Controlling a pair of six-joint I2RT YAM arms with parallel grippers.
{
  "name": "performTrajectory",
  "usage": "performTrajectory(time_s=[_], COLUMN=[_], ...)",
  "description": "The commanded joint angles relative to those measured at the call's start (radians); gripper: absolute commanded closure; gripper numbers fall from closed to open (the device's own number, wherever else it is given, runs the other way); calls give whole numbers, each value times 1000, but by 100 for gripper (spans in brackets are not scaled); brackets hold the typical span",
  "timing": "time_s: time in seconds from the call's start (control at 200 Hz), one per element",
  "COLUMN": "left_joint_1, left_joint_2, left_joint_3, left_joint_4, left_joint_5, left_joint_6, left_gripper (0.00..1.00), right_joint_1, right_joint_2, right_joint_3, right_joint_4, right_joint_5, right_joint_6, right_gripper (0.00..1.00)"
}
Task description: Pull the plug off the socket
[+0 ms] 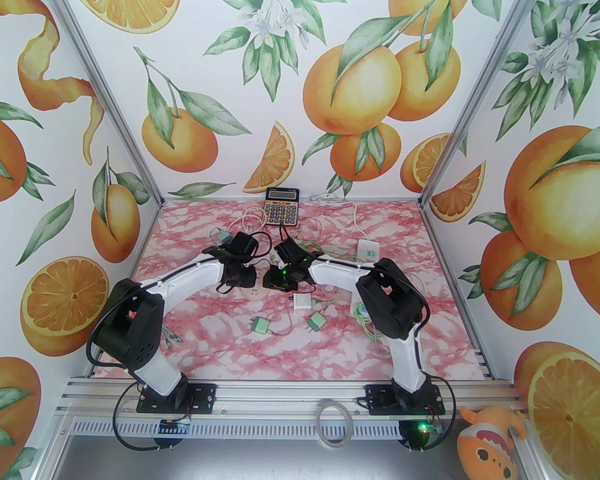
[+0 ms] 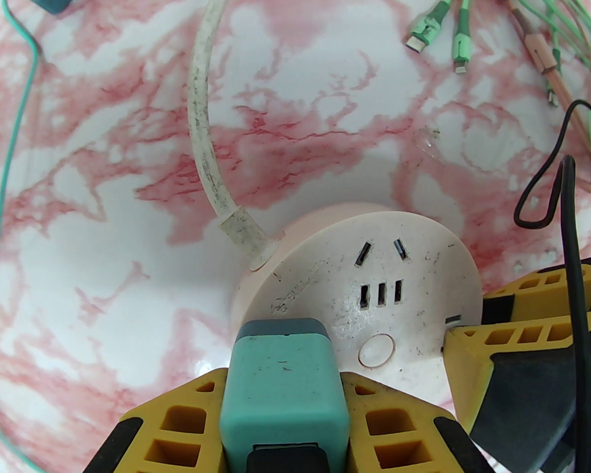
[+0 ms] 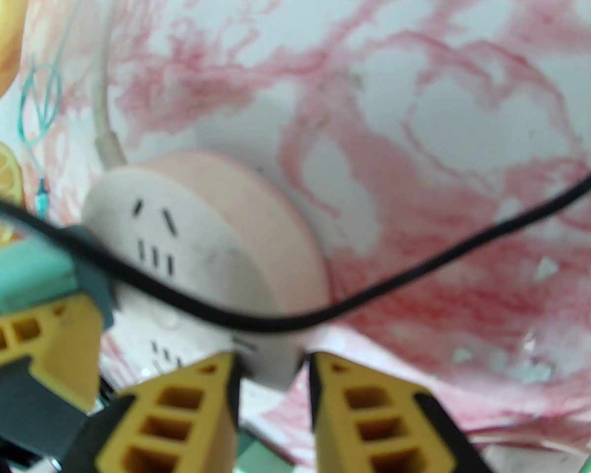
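Your left gripper [image 2: 285, 412] clamps the teal plug [image 2: 280, 353], seated in the one round socket [image 2: 399, 284]. Your right gripper [image 3: 273, 367] pinches the socket's rim. From above: several loose plugs [image 1: 260, 325] [image 1: 316, 321] and one calculator [image 1: 282, 208] on the desk [image 1: 220, 348].

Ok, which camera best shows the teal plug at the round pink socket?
The left wrist view: the teal block-shaped plug sits sharp and central, clamped in the left gripper against the round pink socket. The right wrist view catches a blurred corner of the plug; in the top view the wrists block it.
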Motion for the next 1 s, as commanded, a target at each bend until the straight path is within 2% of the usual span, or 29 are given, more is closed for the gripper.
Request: performTrajectory(time_s=[0.0,0.21,0.465,0.771,0.991], left_joint_1=[-46,-77,-52,92,129], left_joint_2=[29,59,41,-35,-51], left_joint_3=[49,50,33,-43,-79], left_joint_4=[-62,-61,-52,23,73], left_joint_5=[-91,-95,-69,135,243], left_joint_6=[4,-10,-17,-64,-94], left_gripper=[88,88,88,87,87], right_joint_1=[6,8,9,8,8], right_joint_2=[63,67,67,48,50], right_joint_3=[-10,-1,0,-29,-22], right_joint_4=[-107,-113,-127,-128,-135], right_joint_5=[89,90,96,107,104], right_joint_6=[-9,-8,-10,-13,-16], right_gripper=[71,71,71,71,71])
